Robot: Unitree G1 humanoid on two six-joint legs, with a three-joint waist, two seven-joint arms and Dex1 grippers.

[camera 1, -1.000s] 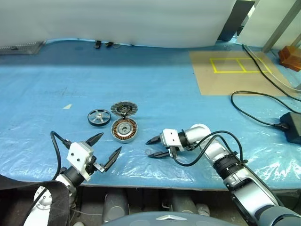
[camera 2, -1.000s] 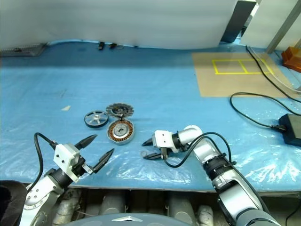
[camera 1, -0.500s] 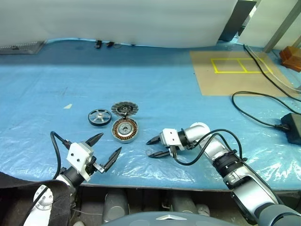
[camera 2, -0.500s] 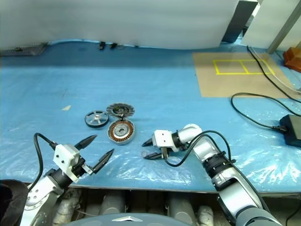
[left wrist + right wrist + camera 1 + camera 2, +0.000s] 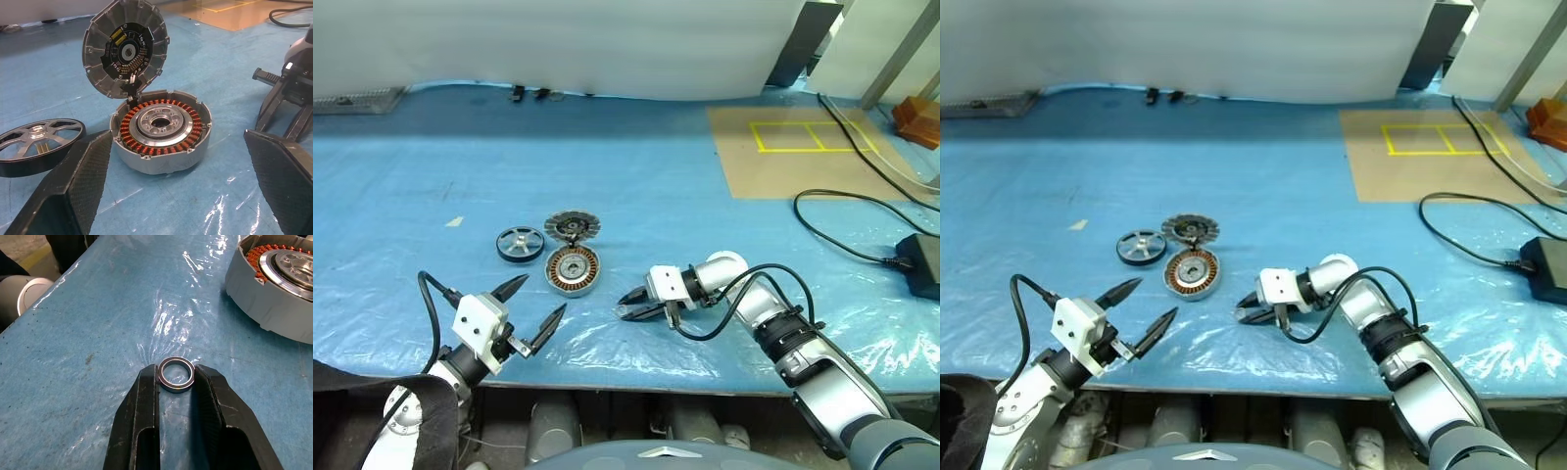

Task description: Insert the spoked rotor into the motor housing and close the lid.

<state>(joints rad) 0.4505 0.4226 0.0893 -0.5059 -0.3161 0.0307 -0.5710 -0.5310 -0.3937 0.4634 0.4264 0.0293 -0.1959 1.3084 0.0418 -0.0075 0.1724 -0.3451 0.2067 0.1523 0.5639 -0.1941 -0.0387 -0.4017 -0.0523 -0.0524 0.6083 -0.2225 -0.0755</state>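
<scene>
Motor housing (image 5: 573, 270) sits on the blue-sheeted desk (image 5: 636, 186), its ring of copper windings exposed. The lid (image 5: 572, 226) stands tilted up from the housing's far edge, apparently joined to it there. The spoked rotor (image 5: 520, 243) lies flat just beside the housing, on the robot's left, apart from both hands.

The right hand (image 5: 177, 378) reaches in low from the right, its forearm bent across the desk and its fingers pointing left and slightly down. In the right wrist view its two black fingers are drawn close on either side of a small silver ring (image 5: 176, 374) lying on the sheet, touching it at both sides, short of the housing.

The left hand (image 5: 536, 308) hovers near the desk's front edge, roughly level, fingers spread wide with nothing between them, aimed toward the housing.
</scene>
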